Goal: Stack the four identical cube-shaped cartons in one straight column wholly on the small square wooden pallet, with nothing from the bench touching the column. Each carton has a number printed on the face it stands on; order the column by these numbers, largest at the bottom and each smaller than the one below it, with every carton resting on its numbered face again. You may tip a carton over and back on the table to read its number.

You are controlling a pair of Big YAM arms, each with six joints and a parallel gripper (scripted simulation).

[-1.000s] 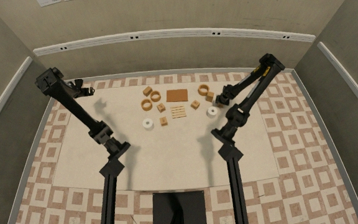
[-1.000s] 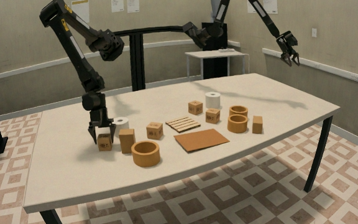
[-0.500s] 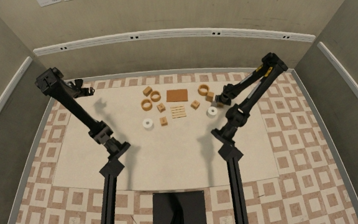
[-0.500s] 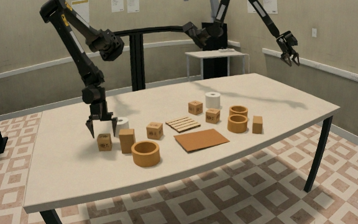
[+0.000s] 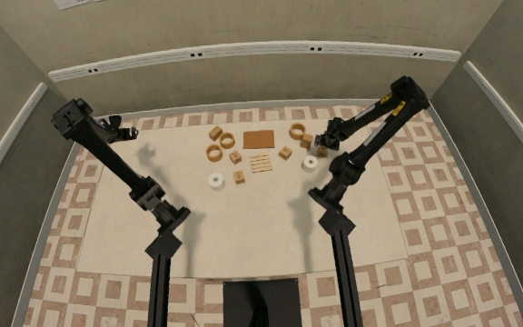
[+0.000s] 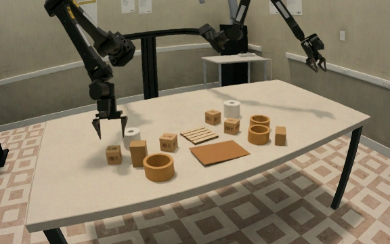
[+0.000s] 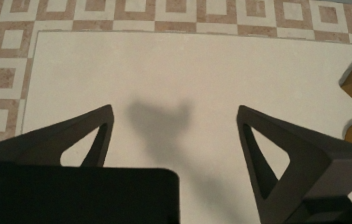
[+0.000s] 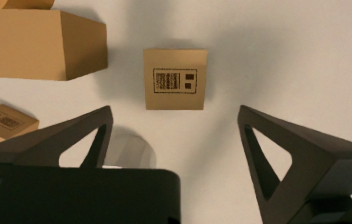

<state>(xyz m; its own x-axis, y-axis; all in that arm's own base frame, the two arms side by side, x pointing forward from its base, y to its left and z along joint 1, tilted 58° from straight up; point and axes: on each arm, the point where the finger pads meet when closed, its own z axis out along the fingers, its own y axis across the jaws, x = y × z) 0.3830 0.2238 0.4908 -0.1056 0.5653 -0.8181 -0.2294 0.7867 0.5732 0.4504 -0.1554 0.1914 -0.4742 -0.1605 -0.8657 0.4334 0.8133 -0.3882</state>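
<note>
A carton (image 5: 322, 152) (image 6: 114, 155) (image 8: 175, 79) stands on the table with a barcode label on top. My right gripper (image 6: 112, 137) (image 8: 175, 112) is open and empty above it. A second carton (image 5: 285, 153) (image 6: 168, 142) (image 8: 7, 121) stands between it and the small slatted pallet (image 5: 261, 171) (image 6: 199, 135). A third carton (image 5: 235, 157) (image 6: 231, 126) and a fourth carton (image 5: 239, 177) (image 6: 212, 117) stand on the pallet's other side. Nothing stands on the pallet. The numbered undersides are hidden. My left gripper (image 6: 320, 70) (image 7: 175, 111) is open and empty, high over the table's far left in the top view.
A plain taller box (image 5: 307, 141) (image 6: 138, 154) (image 8: 24, 45) and an orange ring (image 6: 158, 173) stand near the right gripper, with a white roll (image 5: 310, 166) (image 6: 132, 139). Another plain box (image 5: 215, 133) (image 6: 280, 135), two rings and another white roll (image 6: 231, 110) stand across the pallet. A brown sheet (image 5: 259, 139) (image 6: 219, 153) lies beside the pallet.
</note>
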